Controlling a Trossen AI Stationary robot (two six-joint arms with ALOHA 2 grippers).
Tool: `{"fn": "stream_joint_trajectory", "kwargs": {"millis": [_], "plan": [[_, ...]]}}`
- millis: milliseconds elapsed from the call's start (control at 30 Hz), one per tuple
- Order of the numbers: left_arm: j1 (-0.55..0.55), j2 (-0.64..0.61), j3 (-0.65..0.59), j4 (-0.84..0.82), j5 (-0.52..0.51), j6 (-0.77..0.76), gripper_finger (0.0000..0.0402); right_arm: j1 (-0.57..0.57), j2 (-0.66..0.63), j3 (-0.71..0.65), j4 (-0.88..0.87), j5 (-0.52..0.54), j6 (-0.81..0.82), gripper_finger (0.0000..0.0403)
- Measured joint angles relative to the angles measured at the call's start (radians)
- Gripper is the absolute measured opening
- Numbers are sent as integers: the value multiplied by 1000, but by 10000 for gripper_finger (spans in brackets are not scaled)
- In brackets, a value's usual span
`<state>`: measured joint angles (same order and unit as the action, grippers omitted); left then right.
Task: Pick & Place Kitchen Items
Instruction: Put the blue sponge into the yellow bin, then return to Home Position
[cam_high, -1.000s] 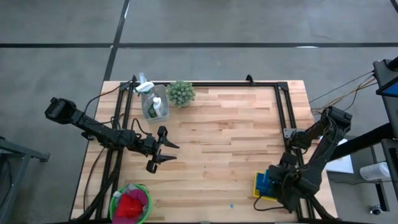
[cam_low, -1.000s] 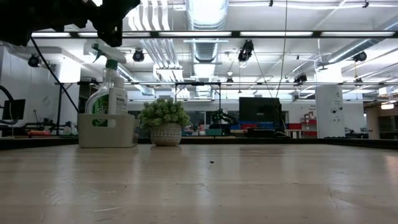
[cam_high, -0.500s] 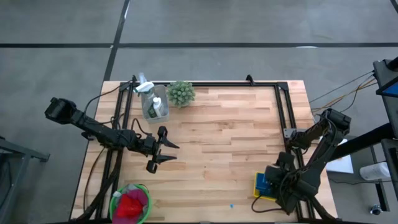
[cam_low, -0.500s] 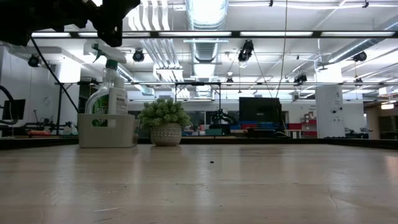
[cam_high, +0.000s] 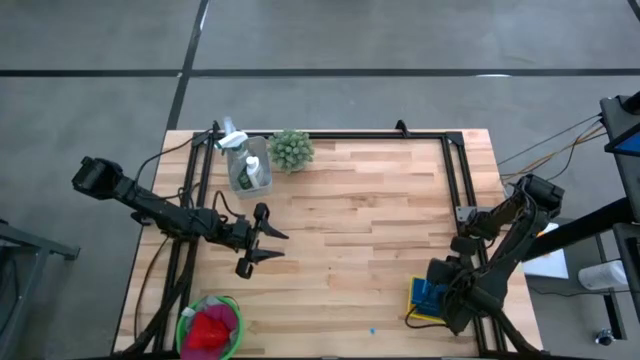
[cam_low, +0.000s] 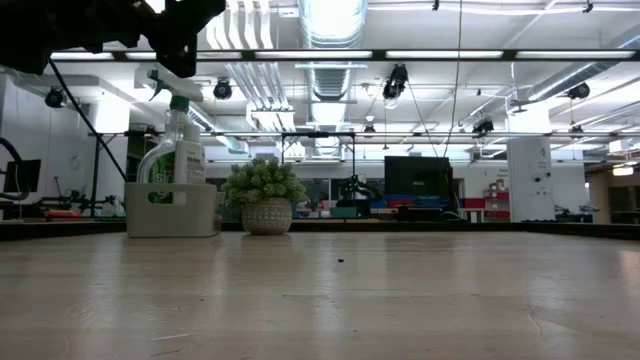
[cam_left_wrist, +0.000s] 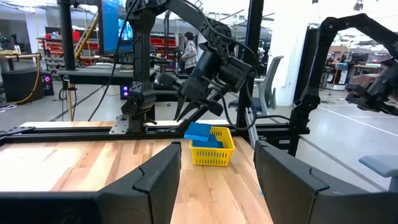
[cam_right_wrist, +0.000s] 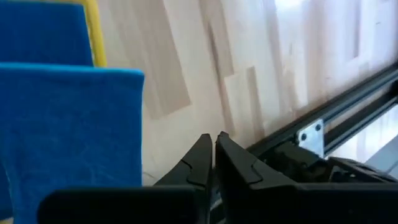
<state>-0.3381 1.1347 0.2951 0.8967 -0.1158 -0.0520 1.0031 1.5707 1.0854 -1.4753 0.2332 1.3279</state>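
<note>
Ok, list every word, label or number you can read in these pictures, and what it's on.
None can be read.
Spray bottle in the grey caddy: green label with white print, too blurred to read.
Screens in the room behind the table: too small to read.

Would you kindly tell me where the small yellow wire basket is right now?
In the high view, the small yellow wire basket sits near the table's front right corner, holding flat blue sponges, directly beside the right gripper.
</note>
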Motion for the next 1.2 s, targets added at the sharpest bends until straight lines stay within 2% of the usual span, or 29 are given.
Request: {"fn": "stream_joint_trajectory", "kwargs": {"millis": [333,700,867,1000,1100,1200], "plan": [[0,0,0,-4,0,0,207,-26,-1,-15,170,-99,-132,17],[0,0,0,-8,0,0,207,-30,-10,-19,253,-140,-187,17],[0,0,0,-8,0,3,207,-30,-26,-7,257,-125,-182,17],[0,0,0,-8,0,3,207,-27,-46,12,257,14,-175,17],[0,-14,0,-13,0,8,207,-4,-68,29,306,250,-201,17],[-1,-64,0,-29,0,10,207,28,-107,17,462,481,-298,17]]}}
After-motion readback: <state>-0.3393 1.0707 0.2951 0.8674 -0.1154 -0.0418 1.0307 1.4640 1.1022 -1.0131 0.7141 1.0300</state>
